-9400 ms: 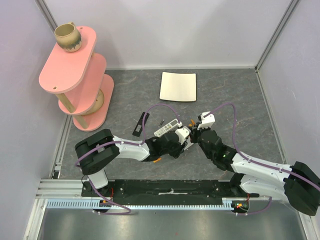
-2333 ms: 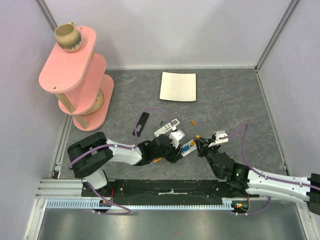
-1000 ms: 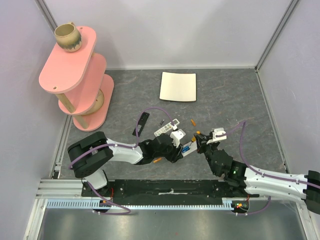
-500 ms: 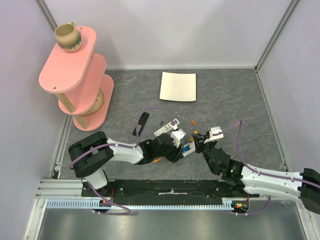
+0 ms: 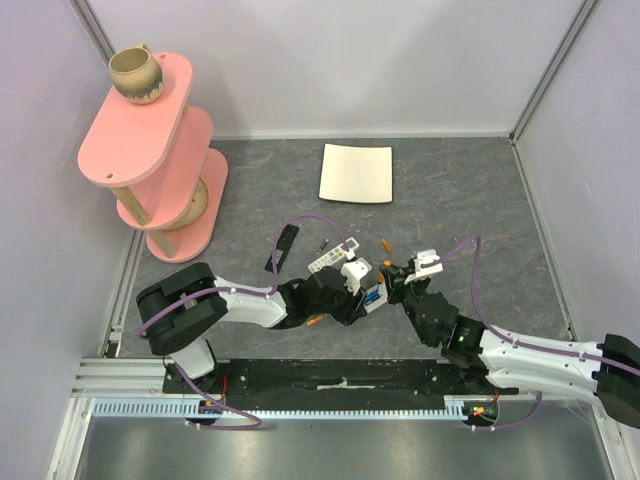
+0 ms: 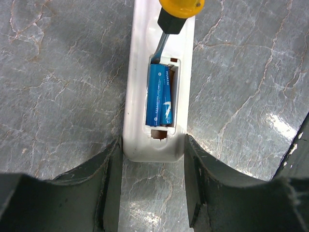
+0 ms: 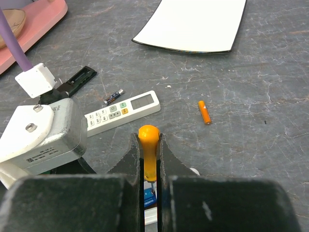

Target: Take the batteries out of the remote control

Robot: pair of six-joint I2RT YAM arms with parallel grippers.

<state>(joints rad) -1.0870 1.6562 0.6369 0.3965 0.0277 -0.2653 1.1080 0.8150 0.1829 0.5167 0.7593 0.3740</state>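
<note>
Left wrist view: the remote control (image 6: 137, 96) lies back-up on the desk (image 6: 58, 72), and its open battery bay holds two blue batteries (image 6: 160, 101) side by side, lengthwise. The left gripper (image 6: 153, 145) straddles the bay end of the remote, one finger pressed against each long side, grasping it. The batteries sit just beyond those fingers. At the bay's far end, the dark blade of an orange-handled tool (image 6: 178, 9) reaches in and touches the batteries' end.

From the right wrist, the right gripper (image 7: 148, 145) is clenched on that tool's handle, blade pointing down at the bay.

From above, the remote sits toward the desk's near edge, about midway between its left and right edges. An orange cell (image 7: 204, 112) lies loose on the desk beyond it, apart from both grippers. A second white remote (image 7: 123, 112) lies buttons-up nearby. On the pink shelf (image 5: 150, 130) at the far left corner stands a cup (image 5: 135, 75); what it holds cannot be told.
</note>
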